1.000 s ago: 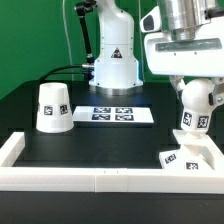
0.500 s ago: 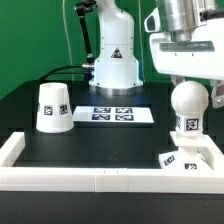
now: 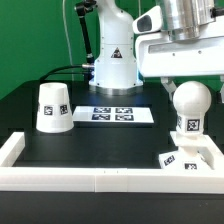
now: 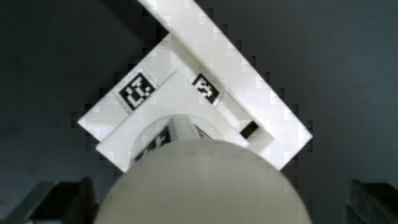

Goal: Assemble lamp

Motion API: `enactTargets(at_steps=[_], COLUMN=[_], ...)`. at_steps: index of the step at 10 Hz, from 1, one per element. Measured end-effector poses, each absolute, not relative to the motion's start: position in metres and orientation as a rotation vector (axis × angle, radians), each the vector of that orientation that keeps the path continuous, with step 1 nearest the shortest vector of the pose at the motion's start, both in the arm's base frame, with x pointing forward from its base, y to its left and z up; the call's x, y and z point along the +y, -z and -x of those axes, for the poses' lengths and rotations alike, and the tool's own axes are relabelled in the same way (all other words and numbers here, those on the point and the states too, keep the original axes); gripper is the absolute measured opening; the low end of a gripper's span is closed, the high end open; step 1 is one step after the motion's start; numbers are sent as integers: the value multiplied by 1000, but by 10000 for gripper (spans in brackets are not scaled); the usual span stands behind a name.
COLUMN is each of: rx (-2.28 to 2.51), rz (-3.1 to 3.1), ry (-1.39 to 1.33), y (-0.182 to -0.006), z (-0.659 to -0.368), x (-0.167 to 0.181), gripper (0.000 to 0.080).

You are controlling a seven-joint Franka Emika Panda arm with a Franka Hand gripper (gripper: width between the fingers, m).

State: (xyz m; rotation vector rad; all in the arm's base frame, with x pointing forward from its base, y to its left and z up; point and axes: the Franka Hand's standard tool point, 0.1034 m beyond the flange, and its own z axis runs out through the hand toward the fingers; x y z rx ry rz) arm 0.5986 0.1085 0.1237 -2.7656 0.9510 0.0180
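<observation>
Locating the bulb: the small round white plastic bulb (image 3: 190,100) stands upright on the flat square white plastic base (image 3: 200,158) at the exterior view's right, near the white front rail (image 3: 90,178); you cannot tell from here how deeply its stem is seated
Jaws: the two-finger gripper (image 3: 188,78) hangs just above the bulb's dome; in the wrist view the dark fingers (image 4: 63,200) show on either side of the dome with a gap between, so treat them as spread and holding nothing
Shade: the white truncated-cone plastic shade (image 3: 53,107) stands narrow end up on the black table (image 3: 100,145), well apart at the exterior view's left, with the marker board (image 3: 112,115) between it and the base
Weight: you should expect all three parts to be light, probably hollow plastic, so a stray nudge may slide them
Stiffness: they look rigid; the walls likely will not give under the pads
Surface: smooth and curved; on the dome your pads would probably meet a small patch only and could squirt off
Where to hold the bulb: take it below the widest part, on the tagged neck, where the sides run straighter
Where to hold the shade: pinch across the narrow upper end, jaws level, keeping it upright
Risk: the light base may shift or tip if you press off-centre
</observation>
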Motion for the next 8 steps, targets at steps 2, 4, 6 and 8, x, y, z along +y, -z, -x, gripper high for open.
enactTargets(at_steps=[2,4,6,8], rx=[654,405,198,31], rz=[2855,2913,2938,2948], ry=[34,73,92,108], y=[-119,-117,-117,-117], z=[-596,-595,-595,-595], x=[104,103,103,103], gripper=[699,699,699,699])
